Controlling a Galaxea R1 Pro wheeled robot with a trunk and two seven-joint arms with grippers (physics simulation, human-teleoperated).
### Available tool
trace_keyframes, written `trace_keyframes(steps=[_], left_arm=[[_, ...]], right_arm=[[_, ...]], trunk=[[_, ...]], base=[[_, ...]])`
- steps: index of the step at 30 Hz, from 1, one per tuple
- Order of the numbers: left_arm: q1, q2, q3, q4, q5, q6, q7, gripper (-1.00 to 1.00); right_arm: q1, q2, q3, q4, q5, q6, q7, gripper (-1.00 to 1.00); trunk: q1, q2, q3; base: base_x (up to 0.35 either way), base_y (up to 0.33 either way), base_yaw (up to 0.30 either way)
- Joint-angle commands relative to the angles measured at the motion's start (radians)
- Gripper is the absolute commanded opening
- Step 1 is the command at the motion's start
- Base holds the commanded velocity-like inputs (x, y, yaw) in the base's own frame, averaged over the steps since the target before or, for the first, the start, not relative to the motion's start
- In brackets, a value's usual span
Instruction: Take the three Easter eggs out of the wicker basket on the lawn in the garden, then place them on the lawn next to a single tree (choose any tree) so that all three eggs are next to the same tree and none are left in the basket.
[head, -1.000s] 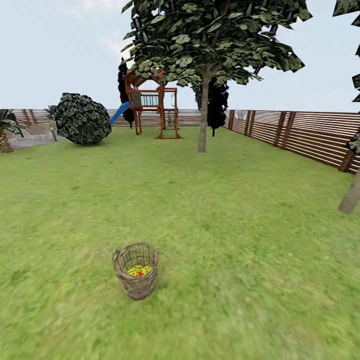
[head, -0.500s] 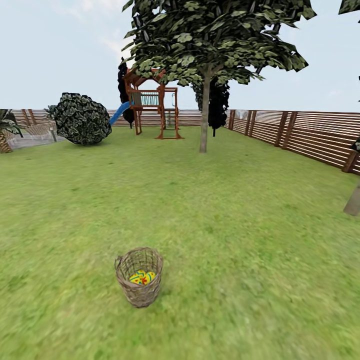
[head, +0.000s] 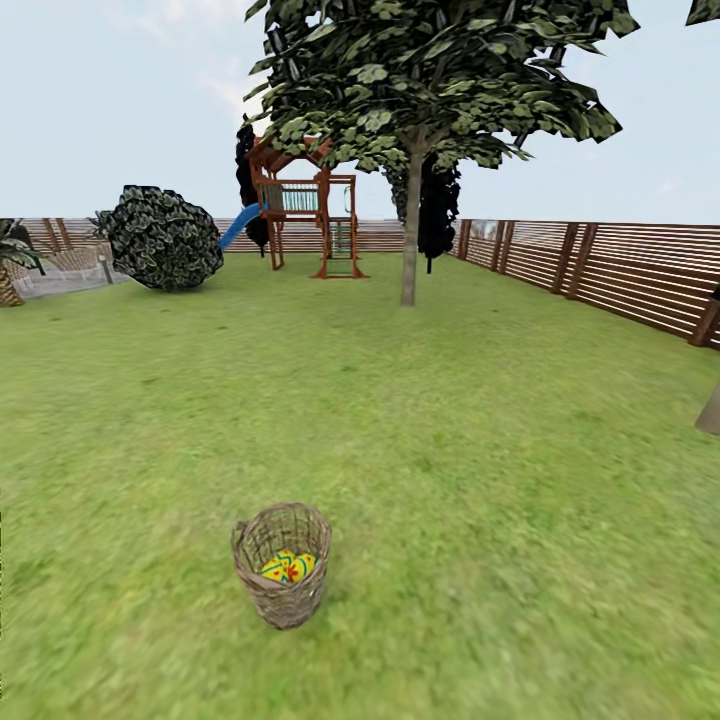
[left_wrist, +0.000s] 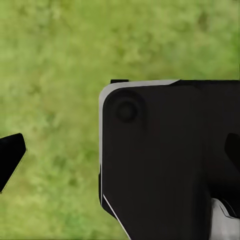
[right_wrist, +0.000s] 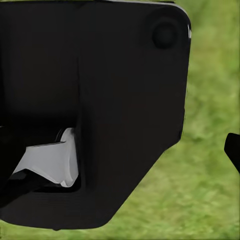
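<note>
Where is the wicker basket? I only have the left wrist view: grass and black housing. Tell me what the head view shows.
Observer: The wicker basket stands upright on the lawn, low and slightly left of centre in the head view.
Operator: Report the eggs.
Observer: Yellow painted Easter eggs lie inside the basket; I cannot count them.
Operator: Name a tree to head for.
Observer: A grey-trunked tree stands far beyond the basket, right of the playset.
</note>
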Motion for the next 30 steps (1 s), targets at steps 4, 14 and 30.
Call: trace_keyframes(steps=[4,14,30], left_arm=[[-0.001,0.0,0.0,0.001,0.0,-0.003,0.0,1.0],[-0.001,0.0,0.0,0.001,0.0,-0.003,0.0,1.0],[-0.001,0.0,0.0,0.001,0.0,-0.003,0.0,1.0]], right_arm=[[0.0,0.0,0.001,-0.002,0.0,-0.002,0.0,1.0],[0.0,0.0,0.004,-0.001,0.007,-0.002,0.0,1.0],[0.0,0.0,0.004,-0.001,0.009,-0.002,0.0,1.0]], trunk=[[0.001,-0.002,-0.002],[0.001,-0.002,-0.004],[0.001,-0.002,-0.006]], base=[[0.07,0.221,0.0],[0.156,0.167,0.097],[0.207,0.193,0.051]])
